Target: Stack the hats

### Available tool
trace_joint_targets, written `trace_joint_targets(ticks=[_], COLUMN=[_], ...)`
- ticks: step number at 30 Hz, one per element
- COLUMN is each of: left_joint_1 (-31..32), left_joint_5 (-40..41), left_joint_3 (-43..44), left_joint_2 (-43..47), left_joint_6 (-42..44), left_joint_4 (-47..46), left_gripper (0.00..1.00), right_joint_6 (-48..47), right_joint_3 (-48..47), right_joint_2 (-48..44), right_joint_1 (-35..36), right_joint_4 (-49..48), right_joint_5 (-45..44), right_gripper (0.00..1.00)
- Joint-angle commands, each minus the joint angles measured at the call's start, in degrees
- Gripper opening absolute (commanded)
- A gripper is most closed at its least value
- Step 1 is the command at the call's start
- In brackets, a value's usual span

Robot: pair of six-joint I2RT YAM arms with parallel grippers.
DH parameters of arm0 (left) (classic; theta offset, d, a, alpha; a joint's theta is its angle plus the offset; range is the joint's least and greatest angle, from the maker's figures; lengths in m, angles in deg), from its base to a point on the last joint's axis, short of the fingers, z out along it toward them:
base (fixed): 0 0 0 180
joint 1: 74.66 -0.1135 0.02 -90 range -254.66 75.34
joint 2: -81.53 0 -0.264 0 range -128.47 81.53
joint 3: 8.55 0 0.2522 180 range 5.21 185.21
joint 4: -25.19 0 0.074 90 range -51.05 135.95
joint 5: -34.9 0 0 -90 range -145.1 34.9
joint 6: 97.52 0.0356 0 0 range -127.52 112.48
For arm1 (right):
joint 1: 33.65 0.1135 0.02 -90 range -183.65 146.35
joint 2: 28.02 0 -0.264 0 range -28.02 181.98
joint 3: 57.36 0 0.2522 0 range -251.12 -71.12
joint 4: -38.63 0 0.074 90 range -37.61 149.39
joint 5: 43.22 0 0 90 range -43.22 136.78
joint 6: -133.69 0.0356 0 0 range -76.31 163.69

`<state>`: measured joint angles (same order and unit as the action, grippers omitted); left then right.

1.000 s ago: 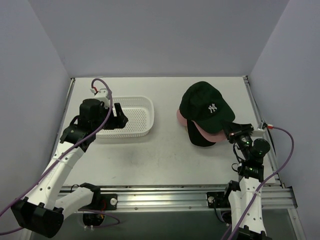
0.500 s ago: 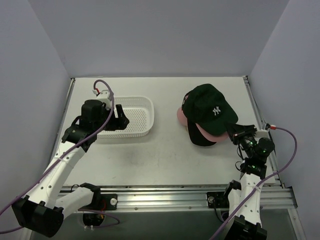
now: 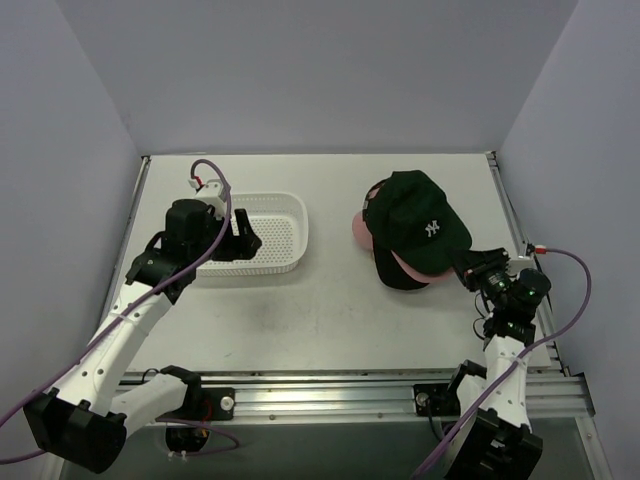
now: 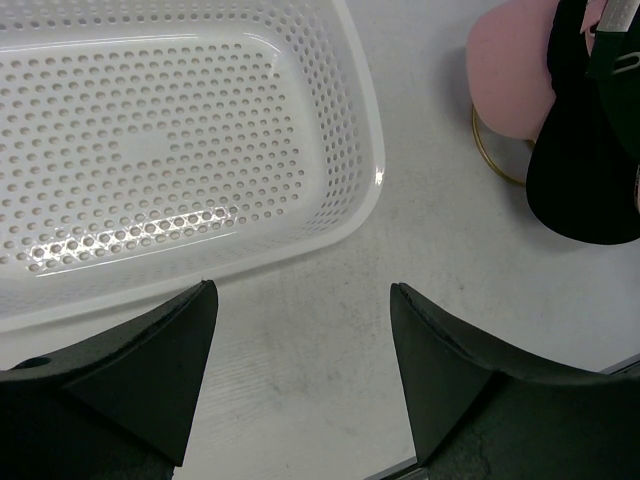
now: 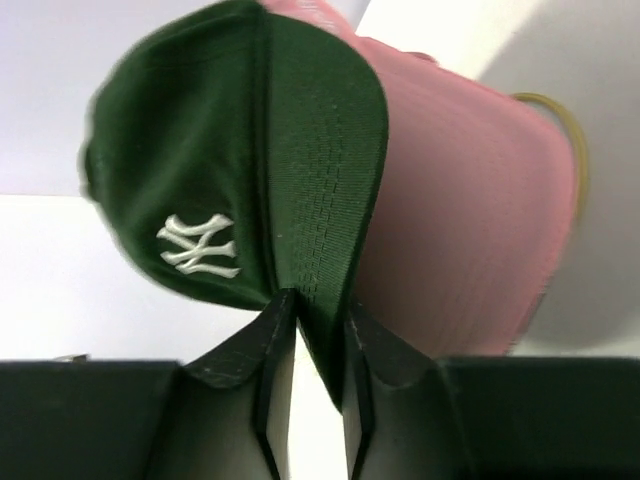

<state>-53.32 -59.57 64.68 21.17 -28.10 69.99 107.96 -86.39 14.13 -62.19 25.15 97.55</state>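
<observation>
Your right claw (image 3: pixel 470 268) had its fingers drawn close on the brim tip of the dark green hat (image 3: pixel 415 220). That hat sat on top of the pile, well to the right of the white basket (image 3: pixel 298 215), over a pink hat (image 3: pixel 362 232) and a black hat (image 3: pixel 398 280). How hard the pinch was I could not tell. The main risk, as I judged it, was in the withdrawal. If you pulled back before the fingers were fully clear of the brim, the fabric could snag and drag the top hat off the pile, or tip it toward the side away from the basket. The pile looked to rest on a gold wire stand (image 4: pixel 490 150), of which only part of the ring showed on the basket side, so I would not have trusted that footing against a sideways tug. The green crown also sat somewhat askew over the pink one, which would have made a slide easier. Your left claw (image 3: pixel 240 235) stood wide apart and held nothing, hovering over the basket. The basket's rim lay well below it, but a low sweep across the desk (image 3: pixel 330 310) toward the pile would likely have caught it.
</observation>
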Motion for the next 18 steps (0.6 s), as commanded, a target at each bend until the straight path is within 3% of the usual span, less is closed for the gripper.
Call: trace_joint_targets(ticks=[1,5,8,18], left_joint_1=[0.3,0.4,0.4,0.4], left_joint_5=[0.3,0.3,0.3,0.3], left_joint_3=[-0.1,0.0,-0.1,0.0], left_joint_2=[0.1,0.1,0.2,-0.1], left_joint_6=[-0.2,-0.3,-0.3,-0.1], left_joint_4=[-2.5,-2.6,-2.5,-2.5], left_gripper=[0.79,0.79,0.79,0.79], right_joint_6=[-9.5,-9.8,-11.3,-11.9], right_joint_3=[-1.3,-1.9,-2.7,-7.8], right_joint_2=[2.8,3.6,3.5,1.5], right_joint_1=[-0.4,-0.4,-0.3,-0.1], right_joint_4=[11.7,11.6,13.4,16.3], right_joint_5=[-2.5,-2.3,-2.9,-2.4], right_gripper=[0.18,0.41,0.48,0.53])
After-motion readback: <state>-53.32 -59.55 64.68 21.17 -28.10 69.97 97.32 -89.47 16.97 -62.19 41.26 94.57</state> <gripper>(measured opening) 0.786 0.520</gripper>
